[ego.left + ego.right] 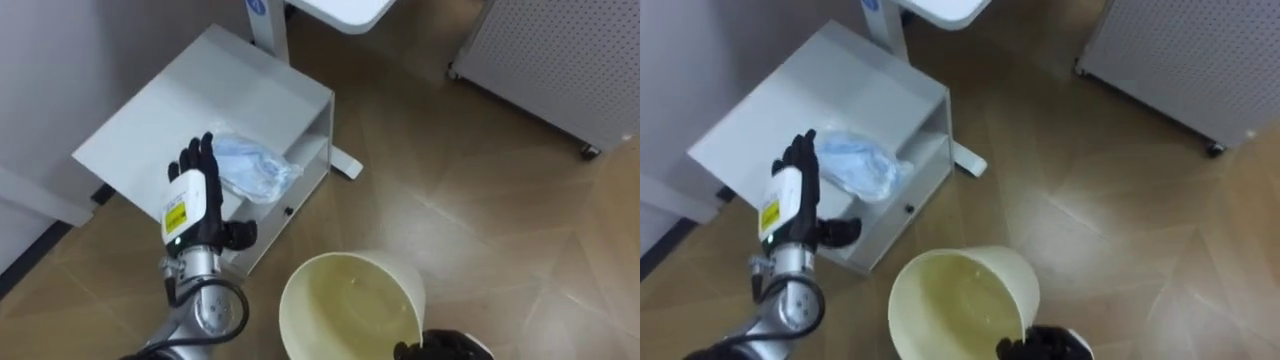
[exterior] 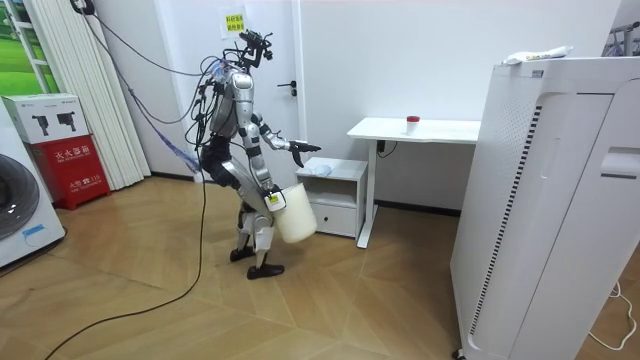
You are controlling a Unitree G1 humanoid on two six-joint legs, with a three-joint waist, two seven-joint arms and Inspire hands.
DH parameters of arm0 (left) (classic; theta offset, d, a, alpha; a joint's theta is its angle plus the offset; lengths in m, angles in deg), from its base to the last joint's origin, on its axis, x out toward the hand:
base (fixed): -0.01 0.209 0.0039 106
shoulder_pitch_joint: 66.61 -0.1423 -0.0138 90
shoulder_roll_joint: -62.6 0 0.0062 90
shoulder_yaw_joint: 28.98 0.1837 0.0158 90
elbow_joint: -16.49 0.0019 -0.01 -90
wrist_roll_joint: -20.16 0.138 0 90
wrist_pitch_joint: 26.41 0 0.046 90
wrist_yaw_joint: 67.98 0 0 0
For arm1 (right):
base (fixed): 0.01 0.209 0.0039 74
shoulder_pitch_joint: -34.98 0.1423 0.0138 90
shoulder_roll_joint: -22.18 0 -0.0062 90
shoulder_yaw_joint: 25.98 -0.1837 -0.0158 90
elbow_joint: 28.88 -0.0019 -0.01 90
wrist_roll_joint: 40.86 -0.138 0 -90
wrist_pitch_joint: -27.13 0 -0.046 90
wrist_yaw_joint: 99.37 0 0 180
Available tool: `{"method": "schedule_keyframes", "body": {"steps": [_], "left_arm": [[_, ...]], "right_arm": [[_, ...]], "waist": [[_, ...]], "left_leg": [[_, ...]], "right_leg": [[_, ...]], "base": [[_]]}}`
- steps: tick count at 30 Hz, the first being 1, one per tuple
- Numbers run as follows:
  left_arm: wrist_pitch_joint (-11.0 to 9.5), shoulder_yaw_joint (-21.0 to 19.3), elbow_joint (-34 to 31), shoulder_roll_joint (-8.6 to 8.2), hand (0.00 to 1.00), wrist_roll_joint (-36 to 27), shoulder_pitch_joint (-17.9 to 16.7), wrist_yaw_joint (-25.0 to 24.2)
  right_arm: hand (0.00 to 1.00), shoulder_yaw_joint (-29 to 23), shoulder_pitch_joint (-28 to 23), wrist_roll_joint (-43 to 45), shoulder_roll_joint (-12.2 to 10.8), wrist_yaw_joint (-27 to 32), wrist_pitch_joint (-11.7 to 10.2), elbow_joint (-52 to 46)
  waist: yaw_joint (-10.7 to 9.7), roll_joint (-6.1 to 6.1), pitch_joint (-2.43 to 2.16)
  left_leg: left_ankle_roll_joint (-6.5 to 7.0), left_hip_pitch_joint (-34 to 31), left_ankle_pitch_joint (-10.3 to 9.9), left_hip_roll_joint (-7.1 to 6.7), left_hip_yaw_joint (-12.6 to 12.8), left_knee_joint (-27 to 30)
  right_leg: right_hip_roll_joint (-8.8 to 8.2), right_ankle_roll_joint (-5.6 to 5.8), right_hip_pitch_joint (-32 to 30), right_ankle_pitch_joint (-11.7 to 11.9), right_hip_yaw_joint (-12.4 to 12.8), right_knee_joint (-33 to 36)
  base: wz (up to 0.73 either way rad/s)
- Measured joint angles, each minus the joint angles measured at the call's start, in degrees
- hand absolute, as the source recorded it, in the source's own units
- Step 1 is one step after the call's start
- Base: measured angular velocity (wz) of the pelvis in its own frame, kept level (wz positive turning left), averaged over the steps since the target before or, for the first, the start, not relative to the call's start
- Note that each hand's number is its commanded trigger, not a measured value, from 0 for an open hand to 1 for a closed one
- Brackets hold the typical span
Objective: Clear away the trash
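Crumpled pale-blue garbage (image 1: 255, 165) on white cabinet (image 1: 170, 110); right hand (image 1: 445, 347) grips bucket (image 1: 300, 290).

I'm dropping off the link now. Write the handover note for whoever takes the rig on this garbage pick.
Left hand: open, fingers straight, reached out over the white cabinet, right beside the crumpled pale blue bag lying on top. It is not gripping the bag, and contact is unclear.
Right hand: curled over the rim of the cream bin, held off the floor low at the robot's right.
Done: the robot stands at the cabinet with the bin in hand. The bin looks empty.
Left: close the left hand on the bag, lift it and drop it in the bin.
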Motion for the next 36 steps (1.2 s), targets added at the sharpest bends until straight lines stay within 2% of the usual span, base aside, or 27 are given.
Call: {"method": "schedule_keyframes", "body": {"steps": [2, 10, 15, 16, 18, 20, 24, 27, 30, 34, 36], "left_arm": [[0.0, 0.0, 0.2, -0.08, 0.00, 0.6, 0.0, -0.1], [0.1, -0.1, 1.0, -0.13, 0.00, 0.9, 0.0, -1.3], [1.1, 0.1, 2.5, -0.08, 0.00, 1.2, 0.5, -1.9], [1.3, 0.2, 4.2, -0.03, 0.00, 1.8, 1.2, -2.5], [2.2, 0.3, 4.9, 0.36, 0.00, 2.3, 1.4, -2.8], [3.4, 0.9, 5.5, 1.18, 0.00, 4.2, 1.8, -3.8], [4.8, 0.9, 6.2, 1.70, 0.00, 6.4, 2.3, -5.2], [6.2, 0.9, 8.2, 2.17, 0.00, 7.4, 4.2, -6.4], [7.6, 0.9, 8.2, 3.85, 0.00, 7.4, 5.1, -7.2], [9.6, 0.9, 8.3, 4.30, 0.00, 7.4, 5.7, -7.8], [10.1, 1.0, 8.3, 4.57, 0.00, 7.4, 5.9, -8.0]], "right_arm": [[1.00, 0.0, 0.0, -0.2, -0.2, 0.1, -0.2, -0.1], [1.00, 0.0, 0.0, -0.7, -0.2, -0.1, -1.0, -1.5], [1.00, 0.0, 0.0, -1.4, -0.5, -0.7, -1.0, -2.9], [1.00, 0.0, 0.0, -1.6, -0.5, -0.8, -1.0, -3.3], [1.00, 0.1, 0.0, -1.6, -0.5, -0.9, -1.0, -4.0], [1.00, 0.1, 0.1, -3.3, -0.4, -0.9, -1.1, -4.7], [1.00, -0.1, 0.1, -5.9, -0.1, -0.9, -1.1, -5.6], [1.00, -0.2, 0.1, -8.9, 0.3, -1.8, -0.9, -5.6], [1.00, -0.2, 0.2, -10.9, 0.7, -2.6, -0.9, -5.6], [1.00, -0.2, 0.2, -11.8, 2.3, -3.1, -0.4, -5.7], [1.00, -0.2, 0.2, -12.3, 2.6, -3.1, -0.3, -5.7]], "waist": [[-0.6, -0.07, 0.04], [-1.7, -0.19, 0.05], [-3.9, -0.24, 0.02], [-3.8, -0.23, 0.02], [-4.2, -0.28, 0.00], [-4.2, -0.36, 0.00], [-4.2, -0.36, 0.00], [-4.1, -0.27, 0.04], [-4.0, -0.08, 0.15], [-3.9, 0.77, 0.64], [-3.8, 0.86, 0.66]], "left_leg": [[-0.14, 0.0, -0.8, 0.11, 0.0, 1.5], [-0.95, -1.3, -1.8, 0.42, 0.4, 3.2], [-1.24, -3.3, -2.8, 1.68, 0.9, 5.5], [-1.32, -3.9, -3.2, 2.54, 1.4, 6.5], [-1.25, -5.2, -3.7, 3.06, 1.6, 7.6], [-1.26, -6.8, -3.9, 3.17, 1.7, 8.9], [-1.26, -8.6, -4.1, 3.18, 1.7, 10.3], [-1.29, -9.9, -4.3, 3.41, 1.6, 11.3], [-1.32, -11.1, -4.6, 4.21, 1.6, 12.3], [-1.28, -11.7, -4.7, 4.20, 1.7, 12.4], [-1.29, -12.2, -4.7, 4.21, 1.8, 12.3]], "right_leg": [[-0.26, -0.22, -0.3, -1.2, 0.0, 1.6], [-0.57, -1.16, -2.1, -2.9, -0.2, 4.6], [-0.70, -1.65, -3.5, -4.0, -1.5, 6.5], [-0.22, -1.75, -4.0, -4.1, -1.5, 6.8], [-0.11, -1.99, -5.1, -4.4, -1.7, 7.7], [-0.15, -2.09, -6.9, -4.7, -1.4, 9.1], [-0.49, -2.43, -8.7, -5.1, -1.4, 10.7], [-0.48, -2.59, -9.8, -5.2, -1.6, 11.5], [-0.06, -2.76, -10.8, -5.1, -1.7, 11.8], [-0.09, -2.76, -11.5, -5.1, -1.6, 11.9], [-0.10, -2.82, -12.2, -5.2, -1.5, 12.1]], "base": [[0.00], [0.01], [0.05], [-0.10], [-0.05], [0.00], [0.01], [0.00], [-0.07], [0.00], [0.00]]}}
